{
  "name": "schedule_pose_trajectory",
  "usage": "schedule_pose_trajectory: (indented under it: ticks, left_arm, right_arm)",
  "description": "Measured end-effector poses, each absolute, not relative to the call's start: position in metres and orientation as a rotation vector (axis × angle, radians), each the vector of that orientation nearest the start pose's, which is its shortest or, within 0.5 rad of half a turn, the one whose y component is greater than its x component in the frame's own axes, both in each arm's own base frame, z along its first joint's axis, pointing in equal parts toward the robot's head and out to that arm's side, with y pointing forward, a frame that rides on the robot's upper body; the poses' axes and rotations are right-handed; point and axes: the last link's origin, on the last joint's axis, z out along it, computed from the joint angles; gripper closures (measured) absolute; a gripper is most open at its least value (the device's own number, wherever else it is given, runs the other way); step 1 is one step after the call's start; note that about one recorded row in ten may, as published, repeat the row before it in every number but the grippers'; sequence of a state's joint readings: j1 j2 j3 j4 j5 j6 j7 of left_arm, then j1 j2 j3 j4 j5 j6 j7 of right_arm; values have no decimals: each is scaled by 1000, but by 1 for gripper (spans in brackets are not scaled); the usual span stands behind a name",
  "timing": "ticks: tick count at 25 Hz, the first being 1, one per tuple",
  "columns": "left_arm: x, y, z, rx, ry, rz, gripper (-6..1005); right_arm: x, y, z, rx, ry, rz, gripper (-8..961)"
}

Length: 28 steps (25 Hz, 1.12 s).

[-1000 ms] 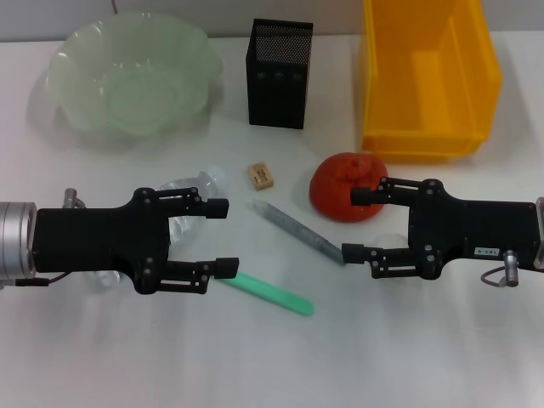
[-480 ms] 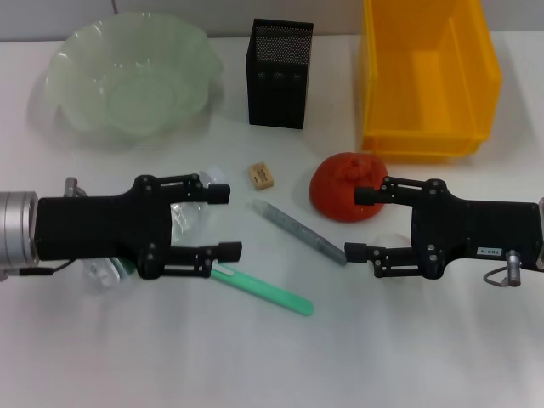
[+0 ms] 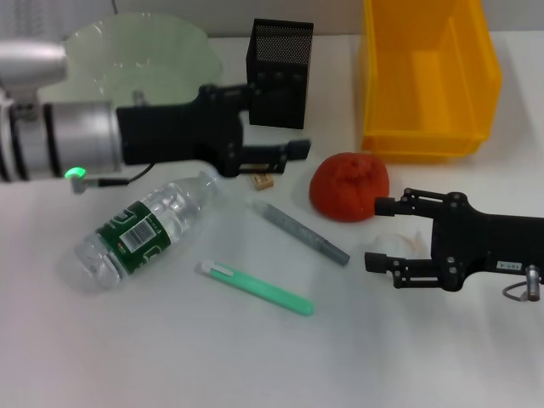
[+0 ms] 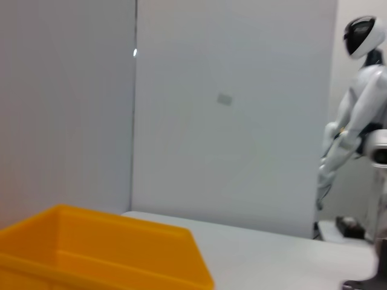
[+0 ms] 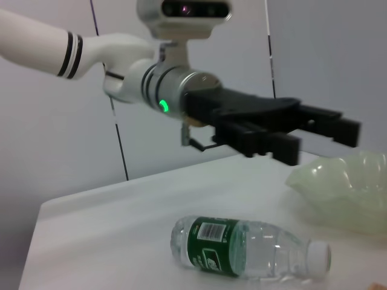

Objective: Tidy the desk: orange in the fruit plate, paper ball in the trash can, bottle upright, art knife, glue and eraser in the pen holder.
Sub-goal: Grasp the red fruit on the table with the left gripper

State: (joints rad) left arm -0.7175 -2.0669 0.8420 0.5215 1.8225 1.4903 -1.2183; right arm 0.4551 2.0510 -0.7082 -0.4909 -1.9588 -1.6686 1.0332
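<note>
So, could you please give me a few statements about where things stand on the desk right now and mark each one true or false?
1. The bottle lies on its side on the table. True.
2. The orange sits in the fruit plate. False: it rests on the table in front of the trash can.
3. The left gripper holds the bottle. False: it is open and empty, raised near the pen holder.
4. The right gripper is open beside the orange. True.
5. The eraser is in the pen holder. False: it lies on the table.
</note>
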Motion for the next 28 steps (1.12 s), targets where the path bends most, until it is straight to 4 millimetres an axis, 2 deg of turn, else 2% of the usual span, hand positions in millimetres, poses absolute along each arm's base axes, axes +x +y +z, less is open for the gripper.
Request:
schedule_pose_trajectory:
  ticks: [2,5,10,18,20,23,25,28]
  left_arm:
    - [-186,373,-28,-2820,-247,-799,217]
    - [-169,386,-42,-2857,-222,-685,217]
    - [-161,393,-56,-2878,-192,-561,218]
    - [-157,395,-72,-2897,-175,-468,218]
    - [-156,394,-82,-2894,-181,-443,219]
    - [-156,394,-82,-2894,-181,-443,219]
    - [-155,394,-98,-2877,-169,-369,219]
    - [-156,393,-104,-2876,-153,-326,219]
  right_arm:
    - [285,282,-15,-2795,376,807,152]
    - [292,277,-12,-2787,400,797,152]
    - [298,272,-10,-2768,439,793,152]
    - [306,267,-5,-2744,489,796,153]
    - [306,266,-5,-2743,493,799,153]
    - [307,265,-4,-2744,495,801,152]
    - [308,264,-4,-2744,499,800,152]
    - [308,263,-4,-2743,503,799,152]
